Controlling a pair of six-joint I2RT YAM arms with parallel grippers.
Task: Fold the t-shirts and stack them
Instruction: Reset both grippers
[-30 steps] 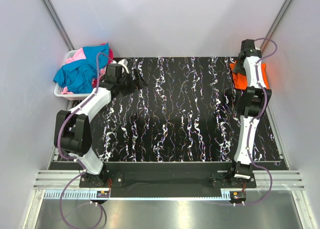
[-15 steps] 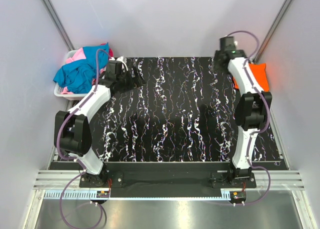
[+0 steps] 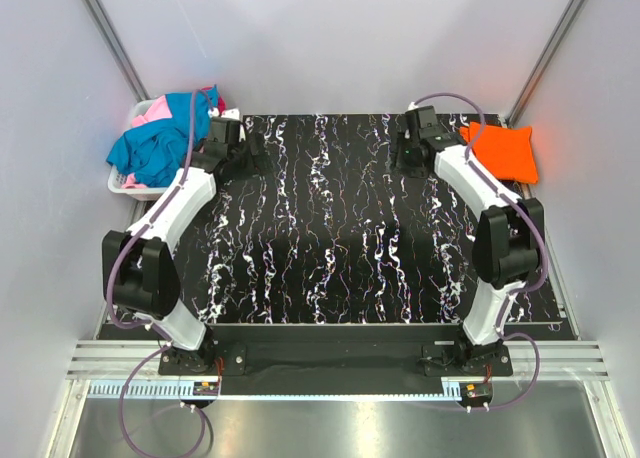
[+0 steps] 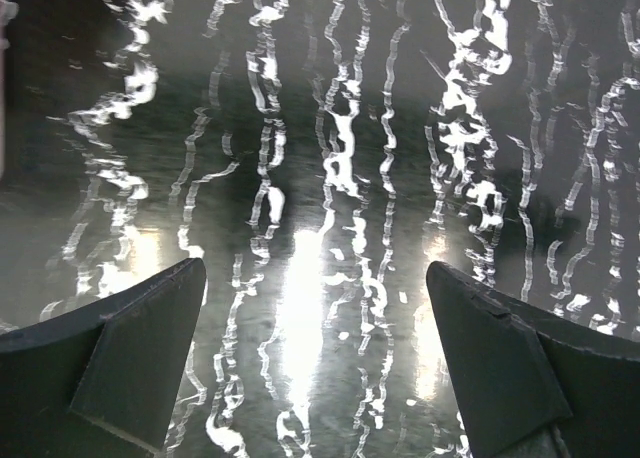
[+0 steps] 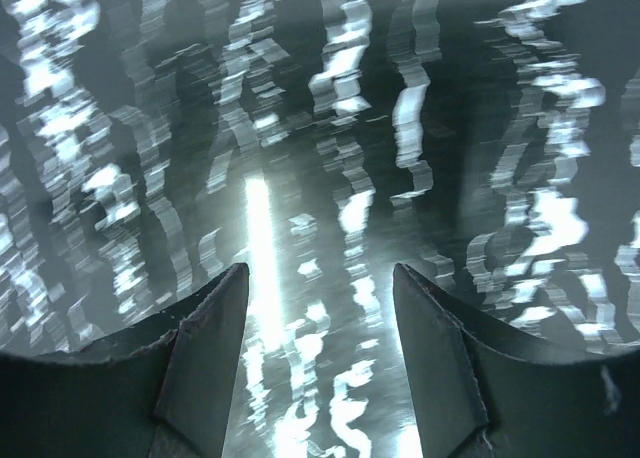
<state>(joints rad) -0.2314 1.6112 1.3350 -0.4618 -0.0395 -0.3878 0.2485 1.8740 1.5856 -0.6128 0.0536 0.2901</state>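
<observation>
black marbled table (image 3: 330, 238), pale walls (image 3: 320, 38)

You've got a glossy tabletop (image 3: 330, 238) — black, white-veined, strong glare. Orange shirt (image 3: 505, 150) is soft matt cloth, same for the shirt pile (image 3: 160, 143). Basket (image 3: 125, 185) — white plastic; front rail (image 3: 560, 361) looks like brushed metal.

A vivid orange t-shirt (image 3: 505, 153) lies folded into a flat, roughly square packet on the far right corner of the black marbled table (image 3: 340, 268). Just off the table's far left corner, a teal-blue t-shirt (image 3: 150, 150) sprawls crumpled atop a loose heap. A pink t-shirt (image 3: 152, 110) and a sliver of red cloth (image 3: 209, 90) peek out behind it.
</observation>
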